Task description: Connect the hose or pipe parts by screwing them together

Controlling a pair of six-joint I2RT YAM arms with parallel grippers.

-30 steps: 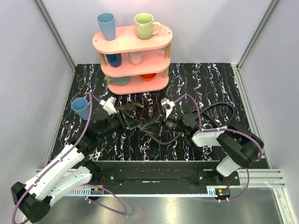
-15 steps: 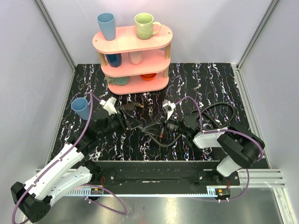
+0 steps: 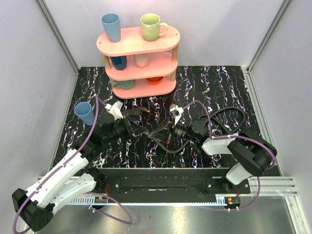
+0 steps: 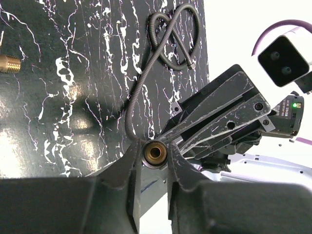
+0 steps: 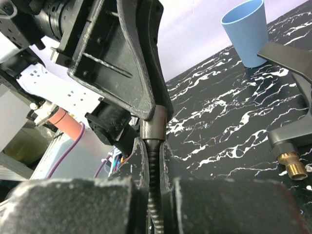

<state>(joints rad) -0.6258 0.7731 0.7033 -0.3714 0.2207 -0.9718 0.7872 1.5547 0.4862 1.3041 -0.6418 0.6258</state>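
Observation:
The thin black ribbed hose [image 4: 146, 73] runs from a coil on the marble-patterned table to its metal end collar [image 4: 156, 153], which has a brass bore. My left gripper [image 4: 153, 148] is shut on that collar. In the right wrist view my right gripper [image 5: 154, 144] is shut on the hose [image 5: 155, 195] just below the collar [image 5: 155, 124], facing the left gripper's fingers [image 5: 126, 58]. From above, the left gripper [image 3: 141, 130] and right gripper [image 3: 169, 132] meet mid-table. The dark nozzle piece [image 3: 132, 112] with its brass thread [image 5: 292, 165] lies loose on the table behind the left gripper.
A blue cup [image 3: 85, 113] stands at the table's left edge. A pink three-tier shelf [image 3: 139, 63] with cups and bowls stands at the back. Slack hose [image 3: 168, 148] loops in front of the grippers. Purple cable [image 3: 229, 114] arcs over the right arm.
The right gripper has shifted slightly, and the hose slack between the grippers has moved a little. The nozzle piece has stayed put.

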